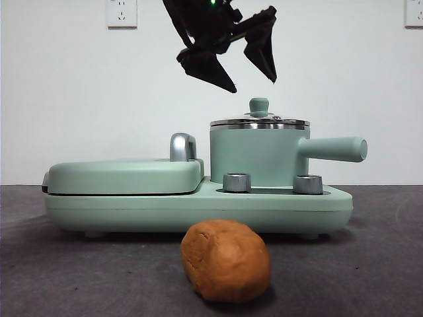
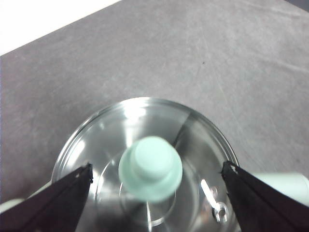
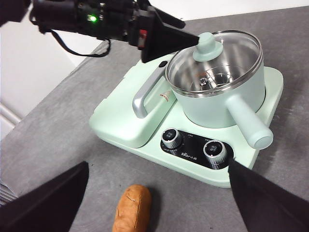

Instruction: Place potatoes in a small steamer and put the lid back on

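The mint-green steamer pot [image 1: 258, 155] stands on the right of the cooker base, handle pointing right. The glass lid [image 1: 259, 122] with its mint knob [image 1: 259, 105] sits on it. My left gripper [image 1: 252, 84] hangs open just above the knob, one jaw on each side; in the left wrist view [image 2: 157, 166] the jaws straddle the knob [image 2: 150, 166] on the lid [image 2: 106, 140] without touching. The orange-brown potato [image 1: 226, 259] lies on the table in front of the base. My right gripper [image 3: 159, 164] is open and empty, high above the potato [image 3: 133, 208], looking at the pot [image 3: 217, 104].
The closed mint griddle [image 1: 125, 175] with a chrome handle [image 1: 183, 146] fills the base's left half. Two chrome dials [image 1: 236, 182] sit on the front of the base [image 1: 198, 208]. Dark grey table, white wall behind.
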Robot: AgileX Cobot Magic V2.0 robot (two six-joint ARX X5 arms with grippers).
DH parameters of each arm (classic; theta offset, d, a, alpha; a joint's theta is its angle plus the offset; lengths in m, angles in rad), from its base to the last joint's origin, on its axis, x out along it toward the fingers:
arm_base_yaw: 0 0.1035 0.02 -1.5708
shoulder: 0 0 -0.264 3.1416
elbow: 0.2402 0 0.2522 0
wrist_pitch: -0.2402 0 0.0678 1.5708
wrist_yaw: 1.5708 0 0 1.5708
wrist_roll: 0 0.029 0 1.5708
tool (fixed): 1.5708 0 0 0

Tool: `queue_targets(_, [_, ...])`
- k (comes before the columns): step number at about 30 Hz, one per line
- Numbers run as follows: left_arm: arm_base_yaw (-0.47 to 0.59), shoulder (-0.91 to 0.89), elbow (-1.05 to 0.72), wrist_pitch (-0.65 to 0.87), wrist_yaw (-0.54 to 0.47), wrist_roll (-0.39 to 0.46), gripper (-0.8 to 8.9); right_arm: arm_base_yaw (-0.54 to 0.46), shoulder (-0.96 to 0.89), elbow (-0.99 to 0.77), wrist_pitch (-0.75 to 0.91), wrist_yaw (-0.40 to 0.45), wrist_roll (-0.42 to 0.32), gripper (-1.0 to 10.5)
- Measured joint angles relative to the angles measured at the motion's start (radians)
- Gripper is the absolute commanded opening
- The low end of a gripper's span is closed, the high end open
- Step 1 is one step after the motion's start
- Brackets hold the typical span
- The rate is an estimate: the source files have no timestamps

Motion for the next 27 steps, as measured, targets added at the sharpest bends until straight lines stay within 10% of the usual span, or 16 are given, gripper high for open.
queue_targets(24, [-0.001,0.089,0.0,0.086,0.0,-0.023,4.23,0.0,0.0,0.0,0.0,0.0,0.0,4.6])
queue_targets(27, [-0.002,0.092,0.0,0.088,0.0,-0.023,3.12,0.0,0.0,0.0,0.0,0.0,0.0,4.6])
